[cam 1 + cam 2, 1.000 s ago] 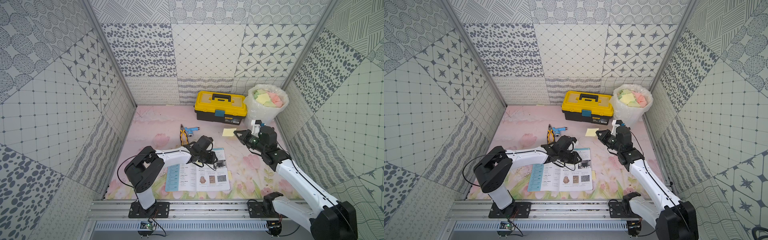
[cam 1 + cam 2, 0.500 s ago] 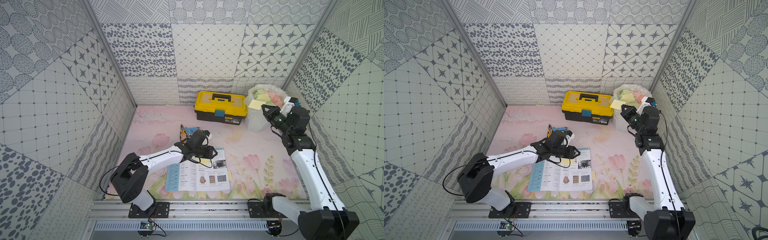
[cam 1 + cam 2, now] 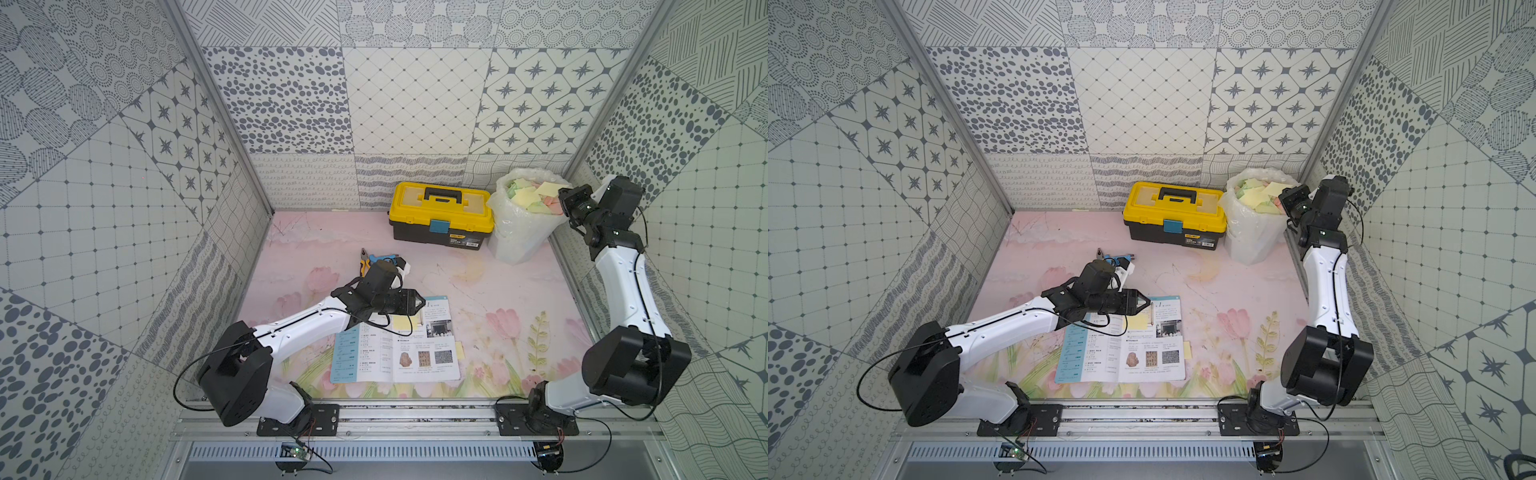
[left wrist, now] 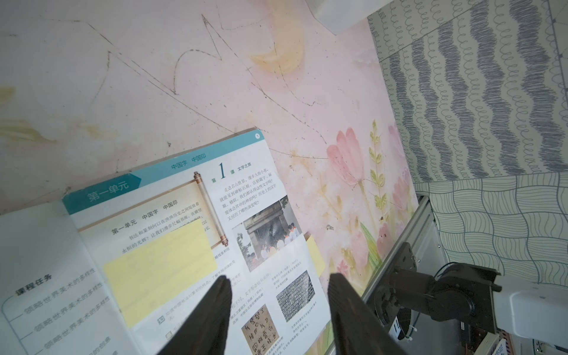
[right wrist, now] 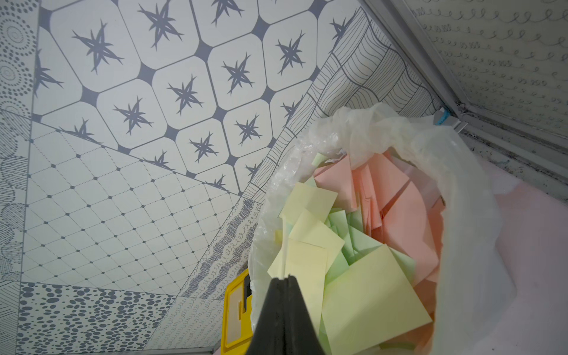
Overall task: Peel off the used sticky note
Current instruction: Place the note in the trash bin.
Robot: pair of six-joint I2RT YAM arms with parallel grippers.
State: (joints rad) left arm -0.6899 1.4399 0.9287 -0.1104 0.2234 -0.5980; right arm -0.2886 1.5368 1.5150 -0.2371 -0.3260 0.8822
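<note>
The edge-on strip of a pale yellow sticky note [image 5: 284, 246] runs out of my right gripper [image 5: 284, 278], which is shut on it. In both top views that gripper [image 3: 562, 195] [image 3: 1283, 197] hangs at the rim of the bag-lined bin [image 3: 515, 237], over the discarded notes. My left gripper [image 4: 278, 279] [image 3: 422, 305] hovers open and empty over the open book [image 3: 395, 353]. Another yellow sticky note [image 4: 159, 267] [image 3: 402, 322] is stuck on the right-hand page, just beside one finger. A small yellow tab [image 4: 315, 256] juts from the page edge.
The bin [image 5: 461, 172] holds several yellow, green and pink notes. A yellow toolbox [image 3: 442, 216] stands left of it at the back wall. Pliers with orange handles [image 3: 370, 262] lie behind my left wrist. The patterned walls close in tightly on the right arm.
My right arm swung from mid-table to the bin at the back right, carrying the yellow note. The left jaws widened and the left arm drew back a little, still over the book.
</note>
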